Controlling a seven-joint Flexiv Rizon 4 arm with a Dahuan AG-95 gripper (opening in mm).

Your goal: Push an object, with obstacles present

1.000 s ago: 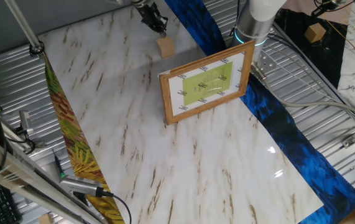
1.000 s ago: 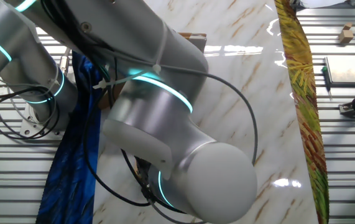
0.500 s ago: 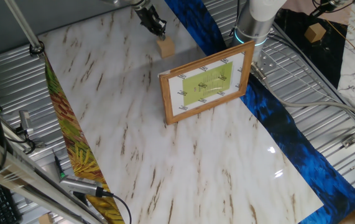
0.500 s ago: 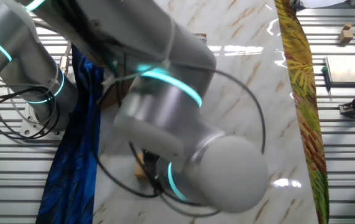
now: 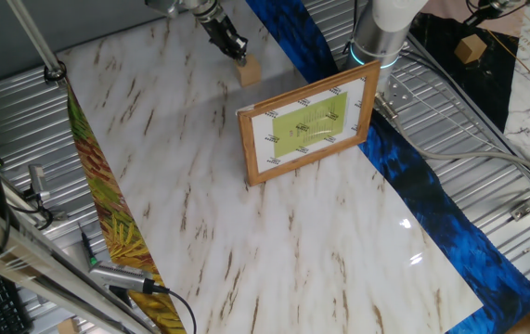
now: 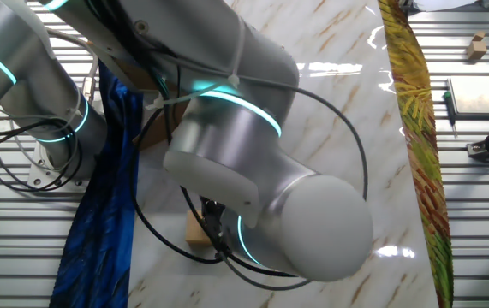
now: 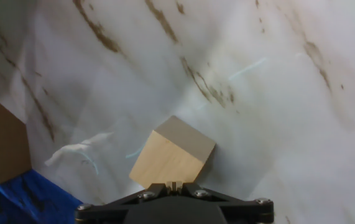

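Block: a pale wooden cube (image 5: 249, 70) on the marble table (image 5: 190, 186), upper middle of one fixed view.
Gripper: the gripper (image 5: 239, 50) is just up-left of the block; in the hand view its tips touch the block's near edge.
Jaws: pressed together, pinching nothing.
Frame: a wooden picture frame (image 5: 309, 125) stands upright, lower right of the block, apart from it.
Cloth: a blue cloth (image 5: 413, 176) runs along the table's right edge.

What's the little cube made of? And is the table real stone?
The cube looks like plain unpainted wood: pale tan and matte. The table top looks like glossy marble, white with brown streaks and glare, though it may be a printed sheet.
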